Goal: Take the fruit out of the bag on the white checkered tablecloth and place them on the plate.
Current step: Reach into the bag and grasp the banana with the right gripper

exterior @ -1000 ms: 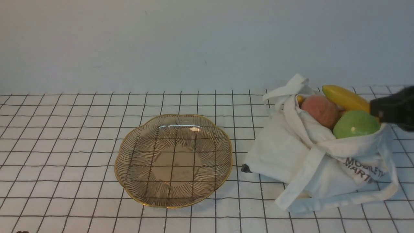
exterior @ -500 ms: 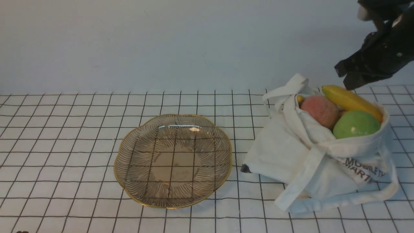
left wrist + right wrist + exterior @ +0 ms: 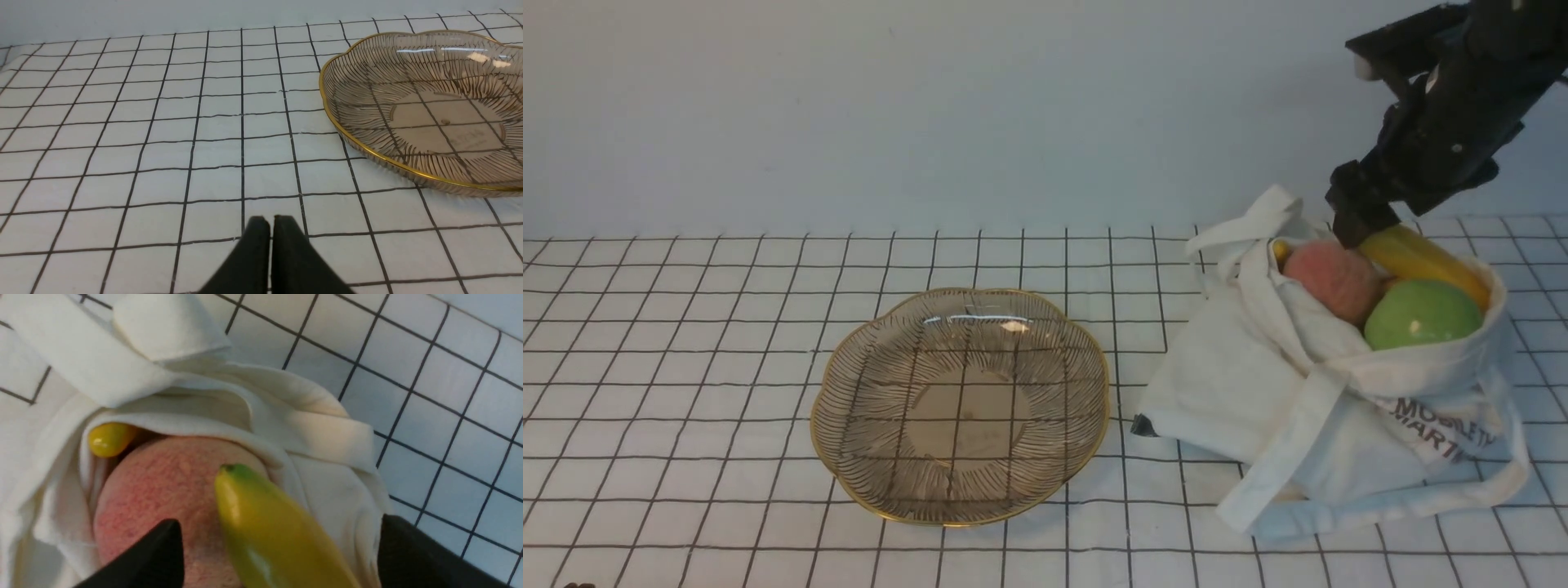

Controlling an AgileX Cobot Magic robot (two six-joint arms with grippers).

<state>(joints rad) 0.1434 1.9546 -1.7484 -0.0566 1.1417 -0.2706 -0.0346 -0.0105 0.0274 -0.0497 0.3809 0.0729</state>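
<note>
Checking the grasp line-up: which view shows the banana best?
The right wrist view: the banana lies close up between the open jaws of the right gripper. The front view shows it small, its tip behind the gripper; the left wrist view, not at all.

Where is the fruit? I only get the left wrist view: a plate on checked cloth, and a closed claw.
Observer: In the bag, right of the plate: a banana, a peach and an apple show at its mouth.
Operator: What is the other claw doing?
Observer: The right claw is open above the bag, straddling the banana.
</note>
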